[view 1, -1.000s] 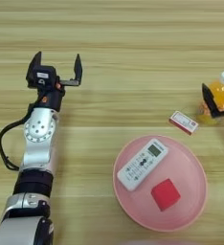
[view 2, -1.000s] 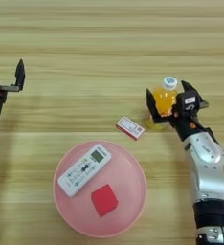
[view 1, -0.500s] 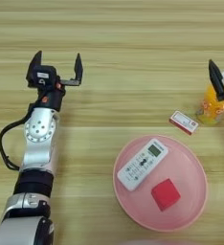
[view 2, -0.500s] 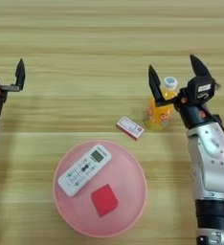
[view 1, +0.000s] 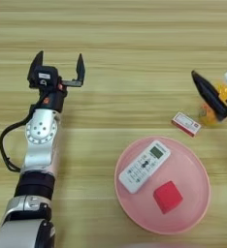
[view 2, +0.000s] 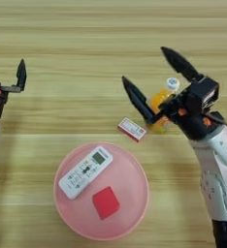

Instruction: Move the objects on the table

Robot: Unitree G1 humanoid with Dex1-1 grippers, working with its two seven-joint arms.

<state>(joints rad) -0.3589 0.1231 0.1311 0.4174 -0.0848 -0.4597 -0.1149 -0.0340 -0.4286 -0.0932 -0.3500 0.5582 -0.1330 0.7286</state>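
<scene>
On my screen the right gripper [view 2: 156, 77] sits on the right half of the wooden table [view 2: 76, 34] with its two black fingers [view 2: 135, 99] spread wide apart, one reaching up and to the left, the other angled much the same way. The small bottle of orange drink [view 2: 161, 104] with its white cap [view 2: 172, 84] stands between those fingers and partly behind the lower one; I cannot tell whether either finger touches it, and nothing is pinched. Just to the left of the bottle's base lies a small flat red-and-white box [view 2: 132, 129], slightly skewed on the wood. Nearer to me, a round pink plate [view 2: 135, 203] holds two things: a white remote control [view 2: 85, 172] lying diagonally across its left part, and the red cube [view 2: 105, 202] resting to the right of the remote's lower end, near it, though I cannot tell if they touch. Over on the left side, well apart from all of that, the left gripper [view 1: 57, 68] is parked above the bare wood, its fingers also held open and pointing away from me, with the silver forearm [view 1: 40, 140] running back toward the bottom edge.
</scene>
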